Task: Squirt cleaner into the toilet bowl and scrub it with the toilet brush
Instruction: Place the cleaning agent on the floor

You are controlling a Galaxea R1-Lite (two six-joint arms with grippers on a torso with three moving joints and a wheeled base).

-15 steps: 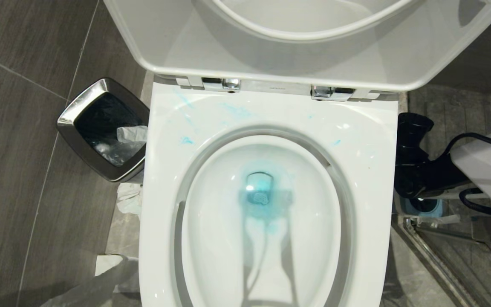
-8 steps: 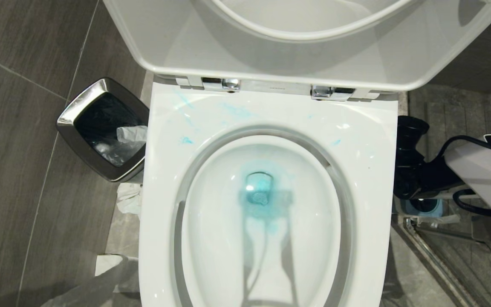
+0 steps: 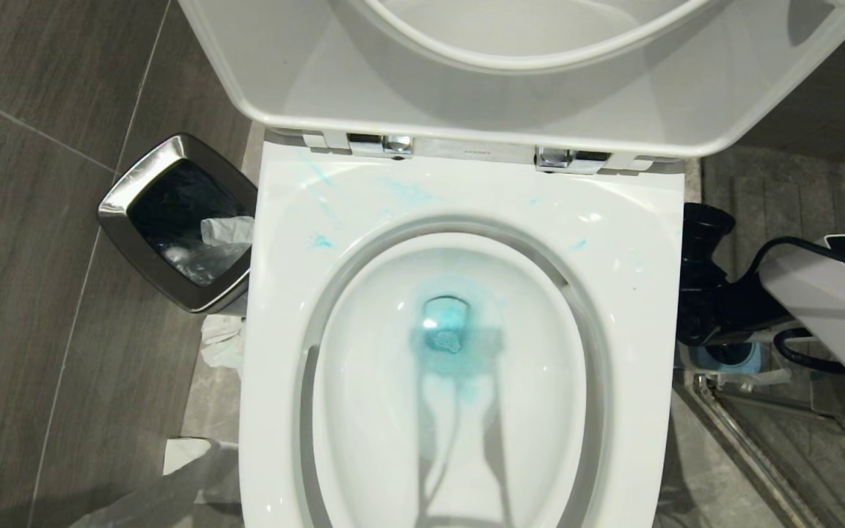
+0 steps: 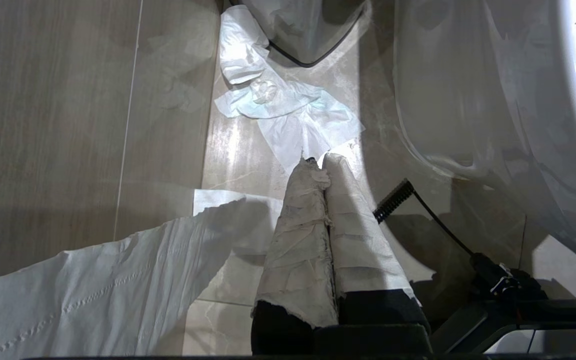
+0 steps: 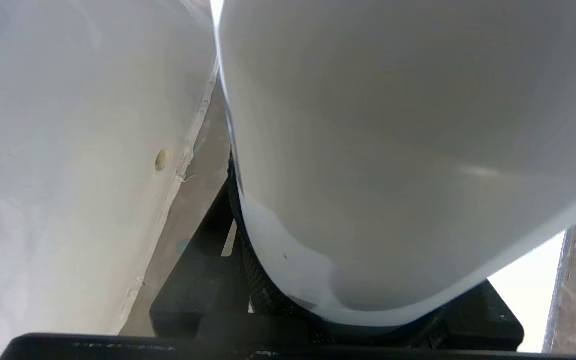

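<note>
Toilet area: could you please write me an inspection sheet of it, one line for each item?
Surface: toilet bowl white, lid raised, blue smears on the rim.
Job's things: cleaner tints the water blue; toilet brush not seen, only a blue holder on the robot's right.
Clutter: tissue paper on the floor tiles; more in the bin.
Grippers: left gripper shut, over the tiles; right gripper low beside the bowl, shut on a white rounded object, kind unclear.
Cables: black cable at the right arm.
Surroundings: grey tiling, a bin left of the toilet, a metal frame on the right.
</note>
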